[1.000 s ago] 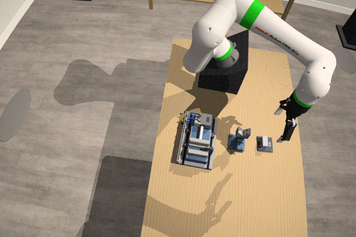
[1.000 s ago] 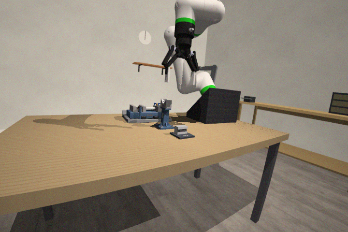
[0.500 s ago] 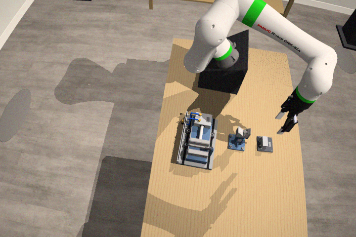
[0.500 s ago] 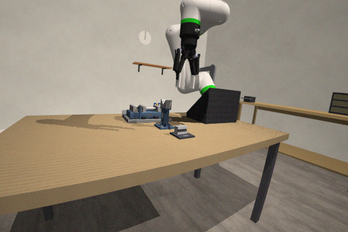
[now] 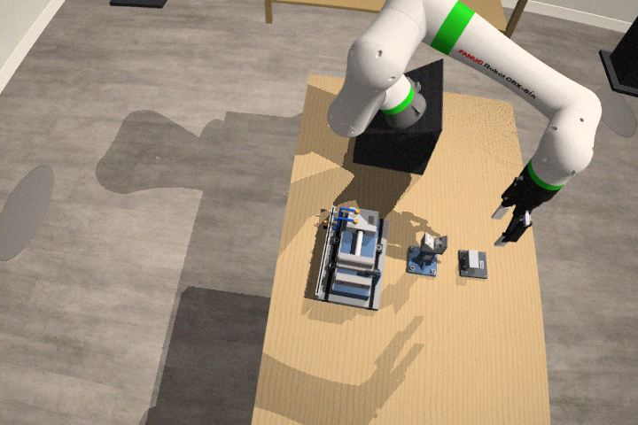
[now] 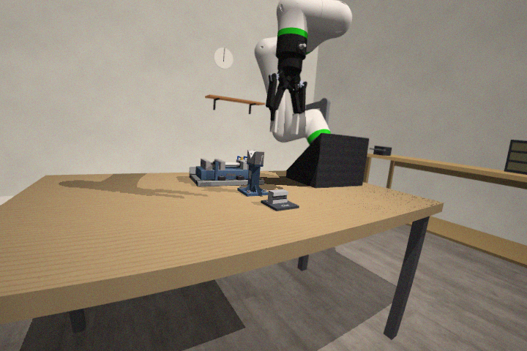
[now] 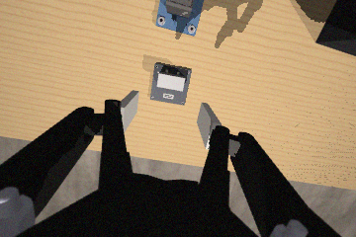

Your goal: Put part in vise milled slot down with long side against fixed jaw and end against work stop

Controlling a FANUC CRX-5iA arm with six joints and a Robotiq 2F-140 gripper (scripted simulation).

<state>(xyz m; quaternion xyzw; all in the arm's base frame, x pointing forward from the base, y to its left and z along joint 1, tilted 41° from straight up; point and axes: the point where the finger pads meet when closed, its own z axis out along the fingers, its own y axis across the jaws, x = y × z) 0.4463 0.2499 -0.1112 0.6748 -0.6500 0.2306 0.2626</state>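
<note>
The part (image 5: pixel 473 258) is a small light grey block on the dark infeed plate (image 5: pixel 477 271), right of the V-block; it also shows in the side view (image 6: pixel 277 195) and in the wrist view (image 7: pixel 170 82). My gripper (image 5: pixel 501 227) hangs high above the table near its right edge, open about halfway and empty; in the side view (image 6: pixel 285 118) it is far above the part. In the wrist view my fingers frame bare table just short of the infeed plate. The vise (image 5: pixel 352 258) stands open left of the V-block.
The blue V-block (image 5: pixel 425 252) stands between the vise and the infeed plate, also in the wrist view (image 7: pixel 178 12). The arm's black base block (image 5: pixel 399 125) sits at the back of the table. The table edge lies just right of the gripper.
</note>
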